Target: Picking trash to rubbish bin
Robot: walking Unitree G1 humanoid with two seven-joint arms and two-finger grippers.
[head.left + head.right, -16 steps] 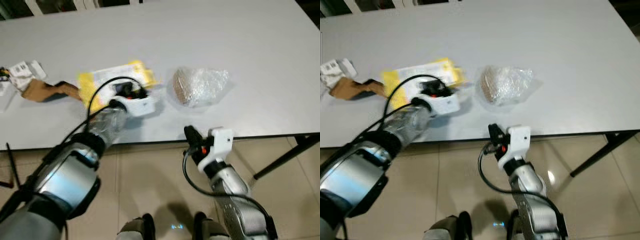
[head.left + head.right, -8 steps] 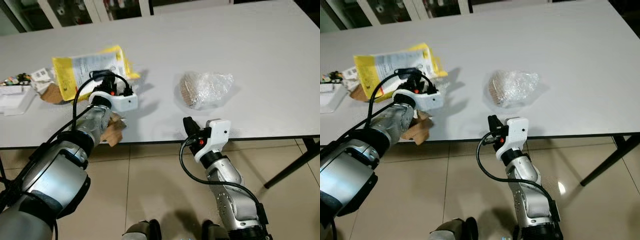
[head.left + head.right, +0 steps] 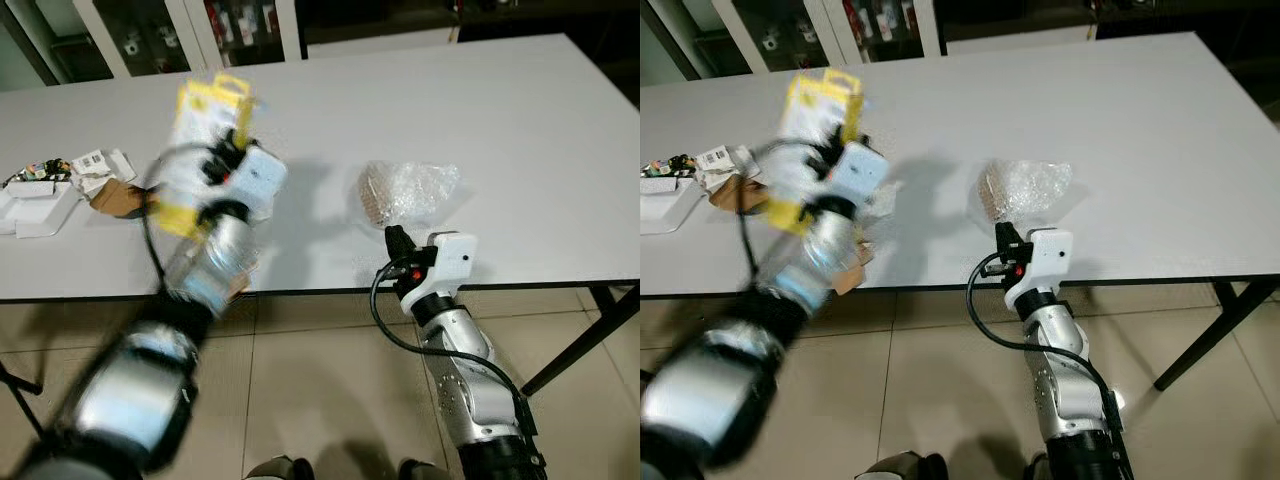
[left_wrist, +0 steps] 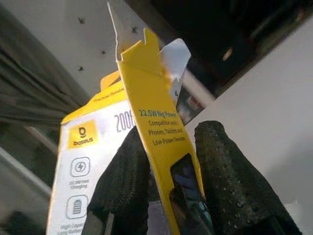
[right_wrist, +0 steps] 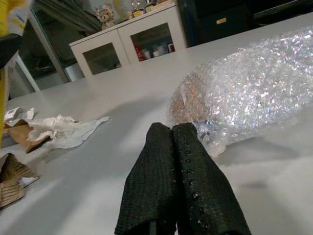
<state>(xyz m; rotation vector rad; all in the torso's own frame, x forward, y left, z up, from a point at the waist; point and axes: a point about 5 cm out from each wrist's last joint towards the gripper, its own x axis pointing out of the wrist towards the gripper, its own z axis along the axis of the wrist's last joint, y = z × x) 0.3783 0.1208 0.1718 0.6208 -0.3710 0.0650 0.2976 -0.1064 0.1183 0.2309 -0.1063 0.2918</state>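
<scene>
Your left gripper point(image 4: 166, 181) has its fingers point(image 4: 122, 186) clamped on the yellow package point(image 4: 146, 147), lifted above the tabletop point(image 3: 480, 110), while your right gripper point(image 5: 173, 147), fingers pressed together, sits just beside the bubble-wrap bundle point(image 3: 408, 190).

Yellow-and-white package point(image 4: 112, 142) — black fingers point(image 4: 122, 191), white table point(image 3: 500, 130).

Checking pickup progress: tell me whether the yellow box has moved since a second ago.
Yes. The yellow box, flat beside the bubble wrap before, is lifted off the table in the left gripper.
</scene>
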